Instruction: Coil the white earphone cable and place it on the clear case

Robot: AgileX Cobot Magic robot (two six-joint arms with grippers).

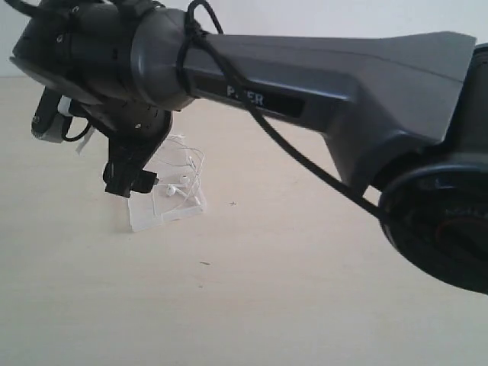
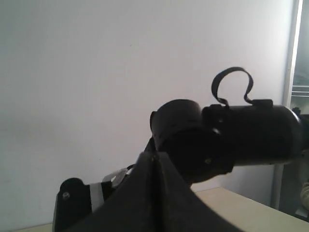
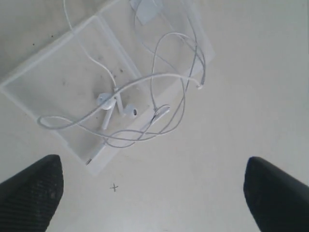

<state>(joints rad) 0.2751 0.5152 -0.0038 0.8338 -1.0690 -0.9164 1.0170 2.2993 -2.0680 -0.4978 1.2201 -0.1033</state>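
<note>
Two fingers (image 3: pixel 34 193) of the right claw (image 3: pixel 153 193) gape empty above the white earphone cable (image 3: pixel 107 102). It lies loosely looped on the clear case (image 3: pixel 53 77) (loops overhang), toward the counter's (image 1: pixel 305 290) far-left corner. Task looks unfinished. Left claw (image 2: pixel 154 203) is too dark to read.

Bright diffuse light, faint shadows, washed-out colours, soft focus throughout

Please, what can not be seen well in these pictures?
- Right wrist view: the top edge cuts off a corner of the clear case and one strand of the white earphone cable; only the tips of the right pincer show.
- Exterior view: that pincer hides part of the case; the cable is too thin to follow.
- Left wrist view: mostly a wall and another arm; case and cable out of view.
</note>
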